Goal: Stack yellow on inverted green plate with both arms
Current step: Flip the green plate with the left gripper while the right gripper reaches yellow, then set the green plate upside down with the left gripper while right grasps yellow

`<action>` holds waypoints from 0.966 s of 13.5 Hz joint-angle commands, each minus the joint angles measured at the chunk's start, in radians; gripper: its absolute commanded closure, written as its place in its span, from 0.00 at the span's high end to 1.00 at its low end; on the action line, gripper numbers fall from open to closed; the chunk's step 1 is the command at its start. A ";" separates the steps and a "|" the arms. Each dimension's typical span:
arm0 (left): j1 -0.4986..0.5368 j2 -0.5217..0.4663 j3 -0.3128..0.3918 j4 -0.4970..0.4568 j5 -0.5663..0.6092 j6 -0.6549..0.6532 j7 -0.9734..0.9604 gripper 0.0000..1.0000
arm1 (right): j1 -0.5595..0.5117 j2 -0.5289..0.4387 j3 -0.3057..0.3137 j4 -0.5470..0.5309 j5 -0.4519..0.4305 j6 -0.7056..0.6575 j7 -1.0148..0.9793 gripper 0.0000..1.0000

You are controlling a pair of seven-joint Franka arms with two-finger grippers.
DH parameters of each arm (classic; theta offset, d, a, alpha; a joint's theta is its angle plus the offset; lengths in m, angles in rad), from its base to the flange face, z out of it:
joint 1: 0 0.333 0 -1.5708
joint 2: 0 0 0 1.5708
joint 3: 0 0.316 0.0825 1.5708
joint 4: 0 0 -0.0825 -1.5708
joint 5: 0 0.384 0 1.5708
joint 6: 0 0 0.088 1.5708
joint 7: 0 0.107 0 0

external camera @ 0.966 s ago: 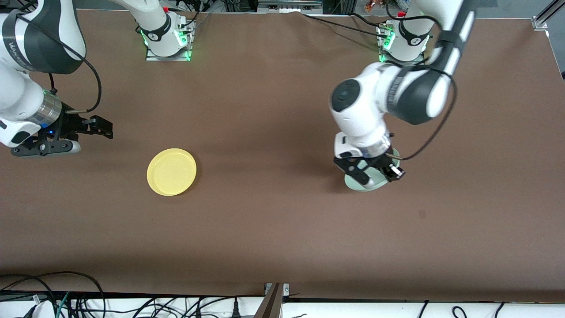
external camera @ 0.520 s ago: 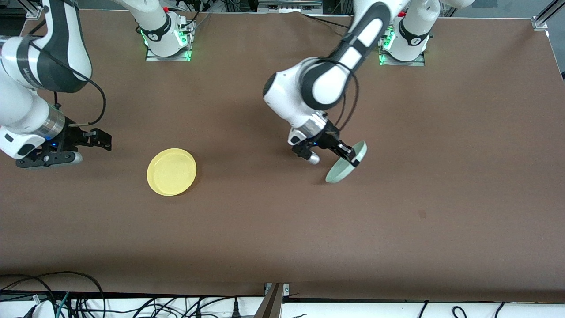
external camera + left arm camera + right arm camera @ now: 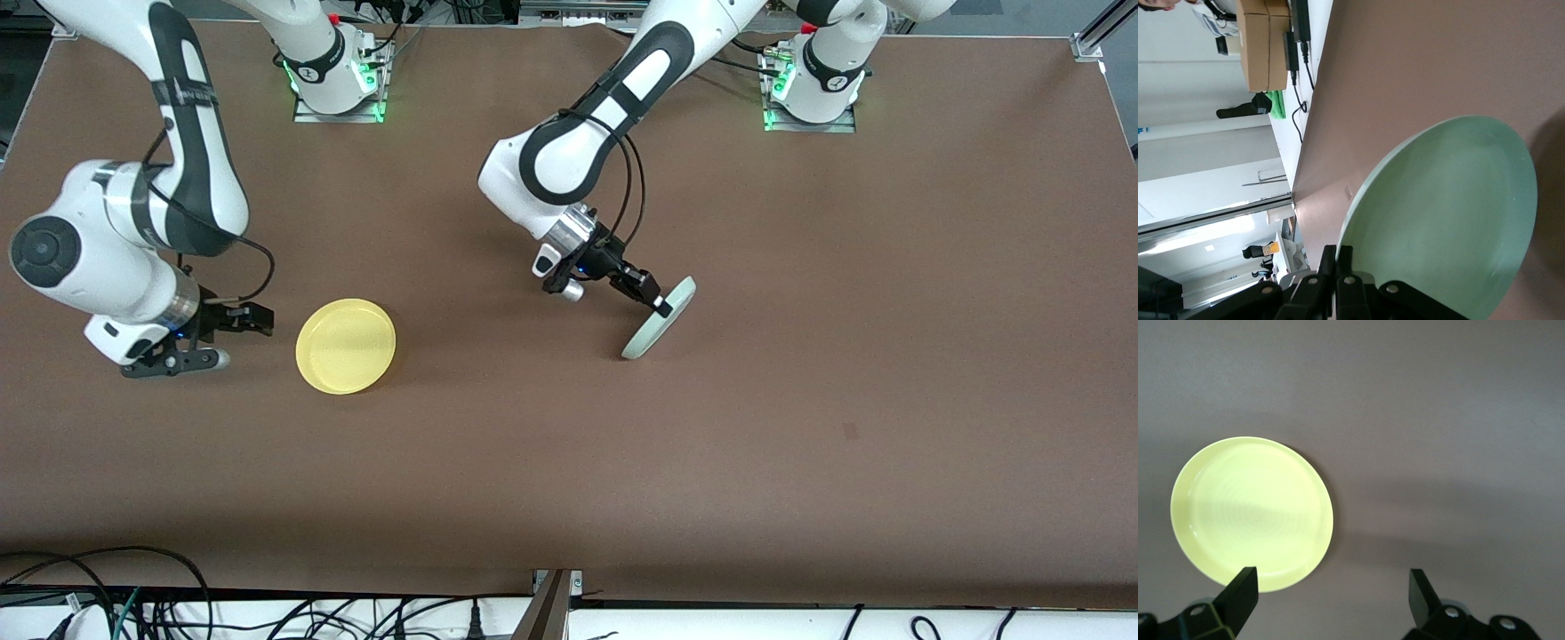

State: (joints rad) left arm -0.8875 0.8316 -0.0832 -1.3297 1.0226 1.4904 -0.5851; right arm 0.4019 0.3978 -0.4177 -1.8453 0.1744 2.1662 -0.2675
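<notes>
Left gripper pinched green plate by its rim, held on edge mid-surface (thin grip; could slip while turning). Right gripper, jaws wide, hung at 9 o'clock of yellow plate, lying flat.

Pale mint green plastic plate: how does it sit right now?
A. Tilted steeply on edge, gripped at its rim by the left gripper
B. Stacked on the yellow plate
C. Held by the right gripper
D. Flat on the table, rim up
A: the pale mint green plastic plate stands tilted on edge, the left gripper shut on its rim.
</notes>
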 commanded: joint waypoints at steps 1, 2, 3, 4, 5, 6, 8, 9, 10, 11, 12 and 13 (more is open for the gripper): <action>-0.027 0.073 -0.004 0.052 -0.010 0.042 -0.114 0.27 | -0.008 0.079 0.002 0.020 0.095 0.065 -0.132 1.00; -0.024 0.073 -0.013 0.056 -0.021 0.065 -0.125 0.99 | -0.008 0.104 0.002 0.020 0.141 0.090 -0.184 1.00; -0.019 0.072 -0.013 0.066 -0.092 0.105 -0.146 1.00 | -0.011 0.125 0.002 0.020 0.195 0.105 -0.238 1.00; -0.018 0.073 -0.009 0.093 -0.189 0.151 -0.174 1.00 | -0.015 0.150 0.002 0.020 0.251 0.127 -0.290 1.00; -0.013 0.072 -0.004 0.119 -0.270 0.181 -0.189 1.00 | -0.021 0.179 0.004 0.020 0.296 0.148 -0.339 1.00; 0.008 0.067 -0.004 0.133 -0.341 0.197 -0.190 1.00 | -0.022 0.197 0.002 0.018 0.334 0.165 -0.373 1.00; 0.039 0.066 -0.007 0.150 -0.486 0.289 -0.190 1.00 | -0.022 0.226 0.004 0.017 0.347 0.191 -0.397 1.00; 0.054 0.069 -0.006 0.147 -0.542 0.345 -0.190 1.00 | -0.022 0.237 0.004 0.012 0.347 0.204 -0.404 0.98; 0.065 0.070 -0.006 0.138 -0.582 0.394 -0.190 1.00 | -0.022 0.242 0.004 0.006 0.349 0.216 -0.409 0.95; 0.080 0.070 -0.006 0.133 -0.613 0.434 -0.190 1.00 | -0.023 0.246 0.004 0.001 0.350 0.221 -0.407 0.89; 0.090 0.066 -0.007 0.138 -0.646 0.447 -0.190 1.00 | -0.025 0.248 0.004 -0.005 0.352 0.221 -0.409 0.82; 0.113 0.054 -0.010 0.148 -0.692 0.447 -0.190 1.00 | -0.028 0.248 0.004 -0.015 0.350 0.221 -0.407 0.76</action>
State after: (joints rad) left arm -0.8038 0.8852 -0.0817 -1.2223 0.3983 1.9335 -0.7734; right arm 0.3859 0.6482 -0.4188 -1.8451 0.4965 2.3756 -0.6417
